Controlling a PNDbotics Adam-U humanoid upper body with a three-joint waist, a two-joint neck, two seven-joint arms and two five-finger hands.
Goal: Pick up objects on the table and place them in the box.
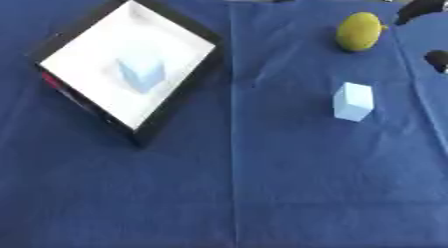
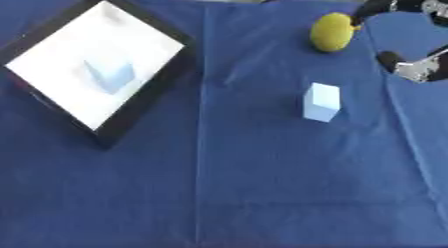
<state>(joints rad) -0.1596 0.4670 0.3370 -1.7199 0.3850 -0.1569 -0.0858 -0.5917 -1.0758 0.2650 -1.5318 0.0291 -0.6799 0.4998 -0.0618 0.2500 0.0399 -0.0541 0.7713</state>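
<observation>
Nearest you lies the blue cloth (image 1: 262, 192), which covers the whole work surface; a straight fold crease runs down it from the far edge to the near edge, a little left of centre, and fainter creases branch off near the middle. The near half of the cloth carries nothing.

Right of the crease stands a pale blue block (image 2: 321, 102), resting on the cloth and apart from everything else. Beyond it, towards the far right, sits a yellow-green rounded fruit (image 1: 359, 31), also on the cloth and well apart from the block.

At far left you see the box (image 1: 179, 97), a shallow tray with a black rim and white floor, turned so one corner points towards you. A second pale blue block (image 1: 140, 74) lies inside it, near the middle of the white floor.

Your right hand (image 2: 418, 67) shows at the right edge, black with silver parts, raised beside the fruit and touching neither object; its fingers are apart. Your left hand appears in neither view. A strip of pale floor shows past the cloth's far edge.
</observation>
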